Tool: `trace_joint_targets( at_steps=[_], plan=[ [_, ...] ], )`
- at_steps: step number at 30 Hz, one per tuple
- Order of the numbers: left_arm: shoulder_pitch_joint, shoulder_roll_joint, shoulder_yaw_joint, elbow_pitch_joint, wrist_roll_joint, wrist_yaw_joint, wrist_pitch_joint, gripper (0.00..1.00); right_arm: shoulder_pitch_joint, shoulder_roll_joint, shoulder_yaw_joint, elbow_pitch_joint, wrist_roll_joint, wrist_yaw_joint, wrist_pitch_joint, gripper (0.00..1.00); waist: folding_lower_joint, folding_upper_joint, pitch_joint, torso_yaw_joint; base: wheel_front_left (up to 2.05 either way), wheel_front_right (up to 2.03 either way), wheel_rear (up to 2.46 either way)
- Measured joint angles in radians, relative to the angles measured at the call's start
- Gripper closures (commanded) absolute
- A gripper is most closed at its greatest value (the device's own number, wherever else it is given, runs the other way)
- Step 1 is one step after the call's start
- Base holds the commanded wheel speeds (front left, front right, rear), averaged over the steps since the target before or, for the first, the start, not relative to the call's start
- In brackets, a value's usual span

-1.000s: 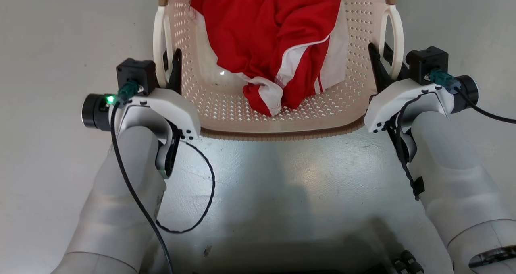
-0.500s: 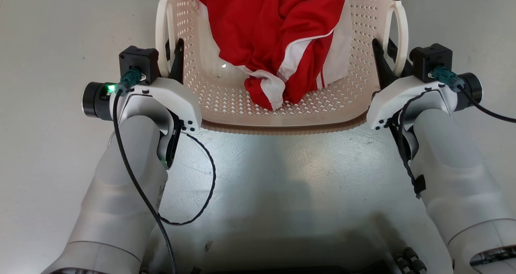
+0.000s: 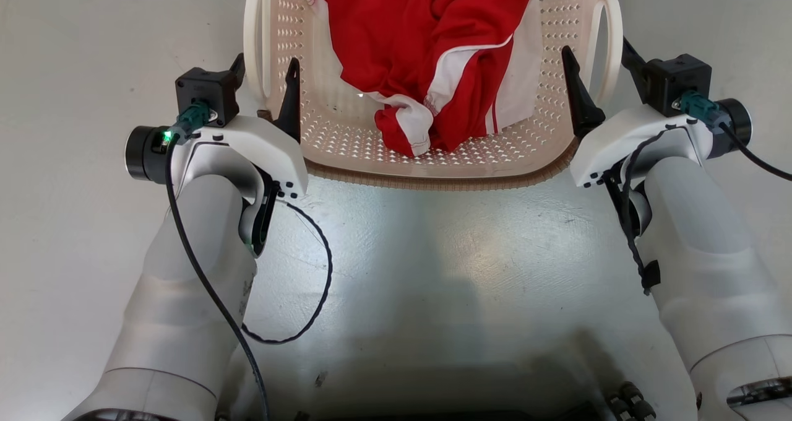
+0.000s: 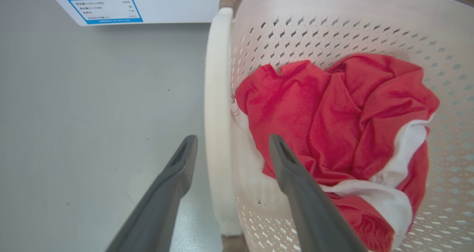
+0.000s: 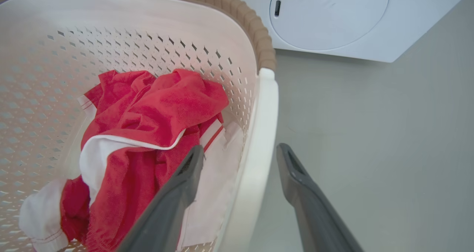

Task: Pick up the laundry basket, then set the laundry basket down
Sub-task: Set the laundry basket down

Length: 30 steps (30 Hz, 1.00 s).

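Note:
The laundry basket [image 3: 433, 182], cream with perforated walls and a brown rim, stands on the grey floor with a red and white garment [image 3: 421, 31] inside. My left gripper [image 3: 266, 62] is open. Its fingers straddle the basket's white left handle [image 3: 252, 37], one outside and one inside the wall. The left wrist view shows that handle [image 4: 216, 96] in the gap of the left gripper [image 4: 233, 139], with space on both sides. My right gripper [image 3: 594, 46] is open astride the right handle [image 3: 612, 37]. The right wrist view shows this handle [image 5: 263, 133] between the spread fingers of the right gripper [image 5: 240, 149].
A white washer [image 5: 329, 18] with a round door stands just beyond the basket. A blue and white label [image 4: 107, 3] shows on its front in the left wrist view. Bare grey floor [image 3: 445, 254] lies between my arms, and my base [image 3: 625, 402] is at the bottom.
Both grippers were shut on the handles and have now opened, fingers spread to either side. The basket sits a little higher in the head view.

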<state>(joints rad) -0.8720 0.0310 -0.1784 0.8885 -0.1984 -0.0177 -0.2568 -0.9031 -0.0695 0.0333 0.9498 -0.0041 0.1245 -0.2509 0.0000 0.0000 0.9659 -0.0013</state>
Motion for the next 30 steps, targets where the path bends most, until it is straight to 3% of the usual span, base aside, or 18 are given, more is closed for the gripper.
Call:
trace_joint_targets(
  at_steps=[15, 30],
  plan=[
    [0.01, 0.0, 0.011, 0.033, -0.025, 0.008, 0.0, 0.0, 0.06, 0.0, 0.001, -0.099, -0.005, 0.0, 0.0, 0.0, 0.0, 0.0, -0.07, -0.013, 0.0, 0.0, 0.0],
    [0.178, 0.0, 0.016, -0.058, -0.049, 0.009, 0.0, 0.0, 0.189, 0.004, 0.015, -0.161, 0.015, 0.0, 0.0, 0.0, 0.0, 0.0, -0.27, -0.022, 0.0, 0.0, 0.0]
  ],
)
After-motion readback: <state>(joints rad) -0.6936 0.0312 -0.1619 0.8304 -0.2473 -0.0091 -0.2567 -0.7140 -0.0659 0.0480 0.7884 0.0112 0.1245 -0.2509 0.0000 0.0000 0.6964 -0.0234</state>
